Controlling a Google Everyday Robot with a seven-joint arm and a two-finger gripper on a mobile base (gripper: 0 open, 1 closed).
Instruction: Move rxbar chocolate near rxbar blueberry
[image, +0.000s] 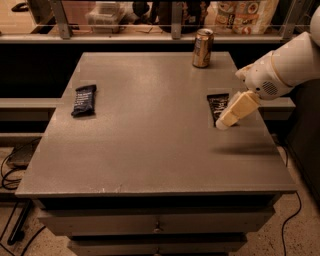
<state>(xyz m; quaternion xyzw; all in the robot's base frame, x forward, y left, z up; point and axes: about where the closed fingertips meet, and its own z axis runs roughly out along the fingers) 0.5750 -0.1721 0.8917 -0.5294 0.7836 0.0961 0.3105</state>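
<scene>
The rxbar chocolate, a flat bar in a black wrapper with white lettering, lies on the right side of the grey table. The rxbar blueberry, in a navy-blue wrapper, lies on the left side, far from it. My gripper comes in from the right on a white arm. Its cream-coloured tip hangs over the near end of the chocolate bar and hides part of it. It does not touch the bar.
A bronze drink can stands upright at the back of the table, right of centre. A railing and shelves with packages run behind the table. Drawers sit under the tabletop. Cables lie on the floor at the left.
</scene>
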